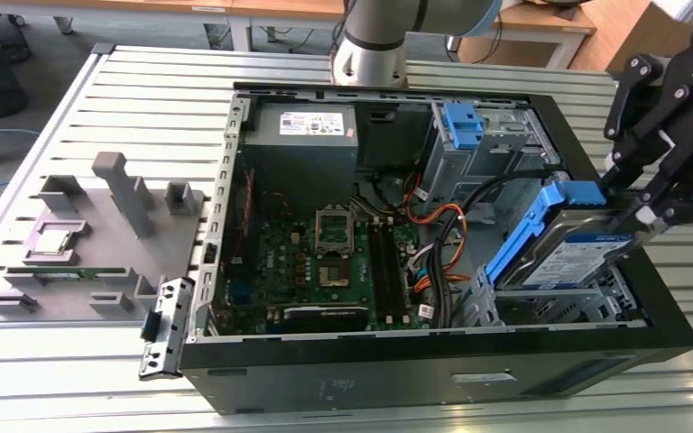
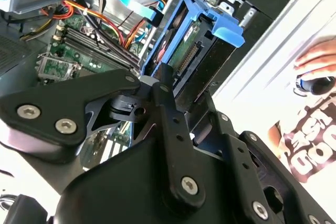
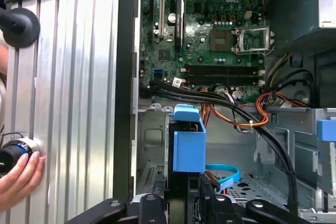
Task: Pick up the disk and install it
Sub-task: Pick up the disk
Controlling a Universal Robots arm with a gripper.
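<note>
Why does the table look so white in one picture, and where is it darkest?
In the second wrist view, strong light washes the table white; in the first wrist view its slats gleam in streaks; in the exterior view the computer case is shadowy inside, where the gripper holds the disk.

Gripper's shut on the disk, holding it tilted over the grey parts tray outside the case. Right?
Not quite. The gripper is shut on the disk and holds it tilted, but over the drive cage inside the open case, not the grey parts tray; the exterior view shows it.
</note>
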